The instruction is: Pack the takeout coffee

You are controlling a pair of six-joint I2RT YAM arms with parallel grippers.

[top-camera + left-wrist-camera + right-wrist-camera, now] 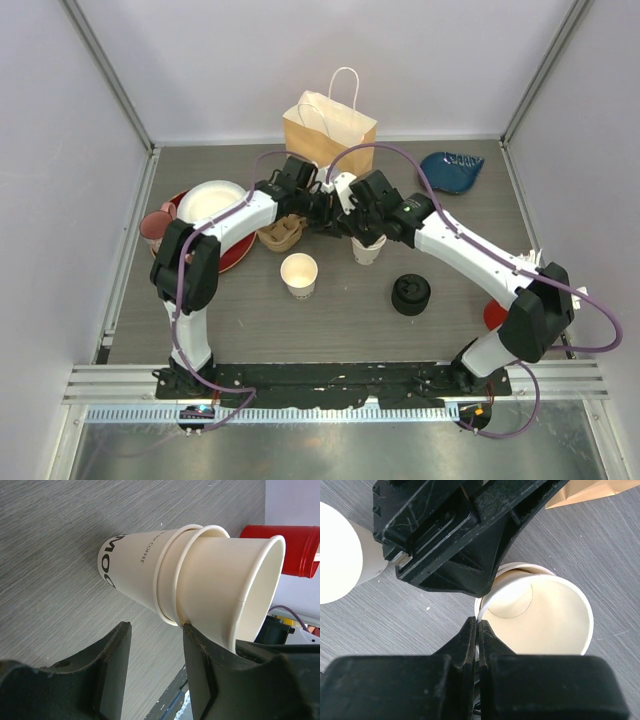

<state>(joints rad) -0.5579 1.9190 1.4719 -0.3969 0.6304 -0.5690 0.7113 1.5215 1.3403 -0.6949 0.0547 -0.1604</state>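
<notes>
Rising from their bases at the near edge of the table [300,335], both arms fold up at the elbow and reach inward, so that their wrists meet over the middle of the table. The left arm bends up along the left side and then slants right. The right arm runs in a long diagonal from the right corner.

Bare table lies between the bases and the nearest things: a stack of black lids [411,294] right of centre and a single paper cup [299,273] left of it, upright and uncovered. They stand well apart, leaving a clear lane between them. A red container [295,550] sits near the right arm's elbow.

Just beyond stands the stack of paper cups [368,250], three nested, lidless. The right gripper [476,625] is clenched on its rim, fingers pressed together with the paper wall between them. The left gripper [156,630] faces the same stack with its jaws parted and nothing between them; one finger lies just beside the outer cup's rim. The two grippers nearly touch, so room there is tight.

Left of them are a brown cardboard carrier [280,236], a red plate [235,255] bearing a white bowl [210,200], and a pink mug [155,225] near the left wall. At the far edge stands a brown paper bag [330,130], with a blue dish [452,170] to its right.
</notes>
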